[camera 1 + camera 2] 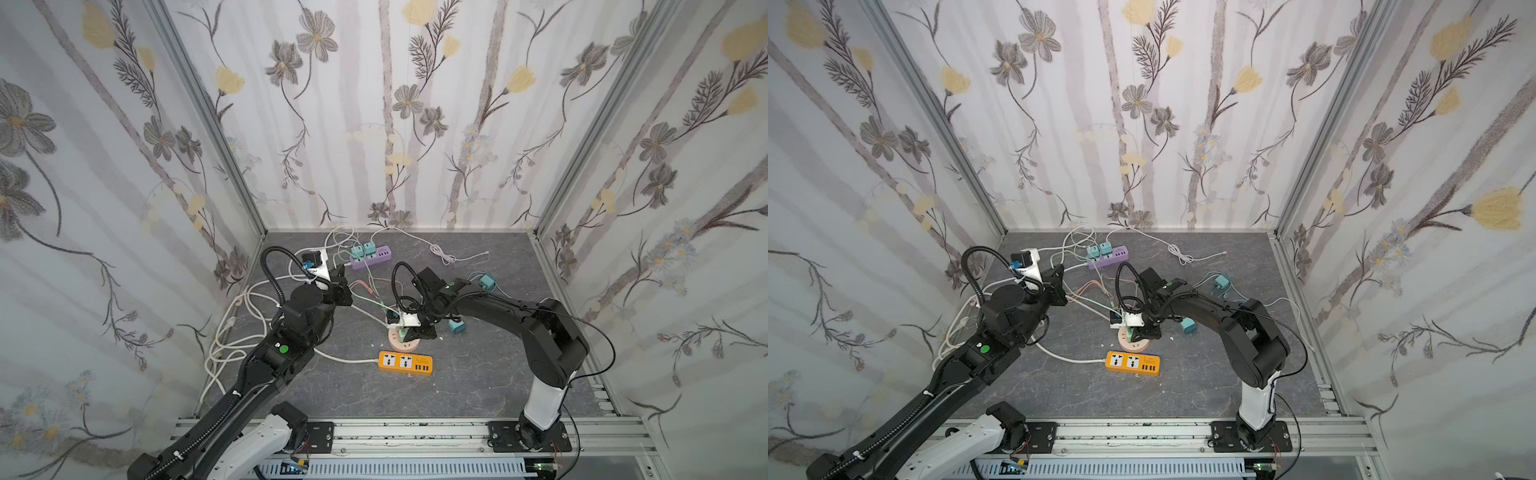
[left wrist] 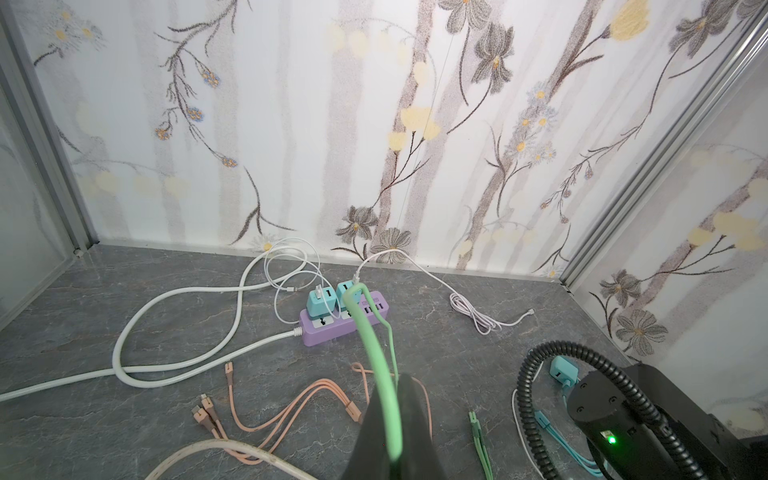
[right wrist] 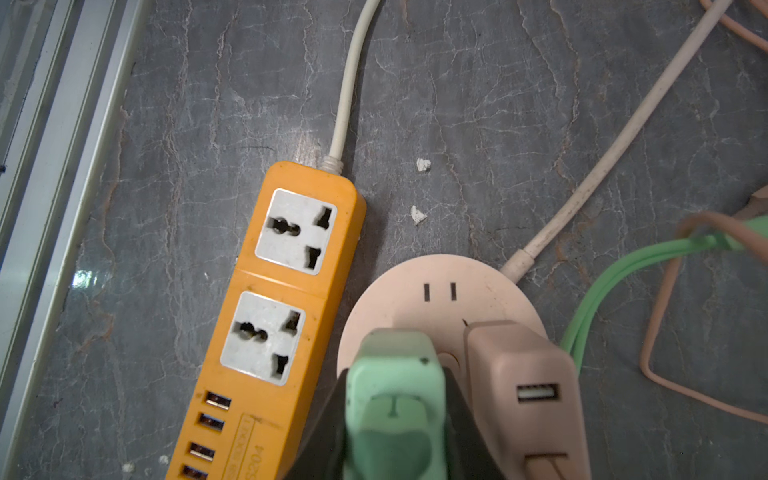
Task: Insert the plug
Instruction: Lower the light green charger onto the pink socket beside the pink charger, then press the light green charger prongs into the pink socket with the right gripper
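Clamping the green plug (image 3: 395, 399) in the right gripper (image 3: 397, 374) with fingers narrow around it, down against the round pink socket (image 3: 440, 282) mid-table, beside a pink adapter (image 3: 523, 374); pinching the green cable (image 2: 372, 345) in the tightly closed left gripper (image 2: 392, 388), far-left of it.

**One print on show, and only half of it readable**

Right wrist view, down on the orange power strip (image 3: 266, 324): there's a boxed print running along the casing beside the USB ports (image 3: 211, 423). Its lower line ends in what looks like "S204". The line above seems to end in "SOCKET", but it's faint and blurred, so that's not certain. Over to the green plug (image 3: 395, 399): a small moulded animal face on its back, no letters. In both top views the strip's print is too small to read.
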Robot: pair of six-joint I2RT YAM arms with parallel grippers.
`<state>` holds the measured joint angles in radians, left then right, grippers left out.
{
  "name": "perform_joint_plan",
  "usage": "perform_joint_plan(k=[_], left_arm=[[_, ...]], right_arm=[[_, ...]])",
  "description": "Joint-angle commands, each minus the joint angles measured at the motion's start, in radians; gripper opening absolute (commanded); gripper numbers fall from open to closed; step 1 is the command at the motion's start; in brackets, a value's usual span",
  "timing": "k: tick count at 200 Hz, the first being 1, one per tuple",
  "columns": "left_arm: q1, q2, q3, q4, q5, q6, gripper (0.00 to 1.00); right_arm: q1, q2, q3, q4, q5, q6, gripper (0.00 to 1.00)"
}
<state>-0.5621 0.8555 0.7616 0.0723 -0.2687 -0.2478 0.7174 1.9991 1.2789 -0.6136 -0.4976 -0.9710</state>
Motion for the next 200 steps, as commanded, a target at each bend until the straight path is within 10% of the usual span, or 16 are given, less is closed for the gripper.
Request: perform_joint_plan(k=[1, 76, 136, 200], left_arm=[[0.001, -0.002, 0.001, 0.017, -0.024, -0.013, 0.00], [0.001, -0.006, 0.002, 0.013, -0.031, -0.001, 0.00], [0.001, -0.022, -0.002, -0.010, -0.075, 0.040, 0.00], [0.005, -0.022, -0.013, -0.009, -0.069, 0.058, 0.00]], right_arm=[[0.008, 0.013, 0.007, -0.003, 0.020, -0.034, 0.02], [0.018, 0.028, 0.012, -0.058, 0.028, -0.055, 0.00], [0.115, 0.038, -0.007, 0.127, -0.076, 0.181, 0.00], [0.134, 0.039, -0.116, 0.185, 0.052, 0.130, 0.00]])
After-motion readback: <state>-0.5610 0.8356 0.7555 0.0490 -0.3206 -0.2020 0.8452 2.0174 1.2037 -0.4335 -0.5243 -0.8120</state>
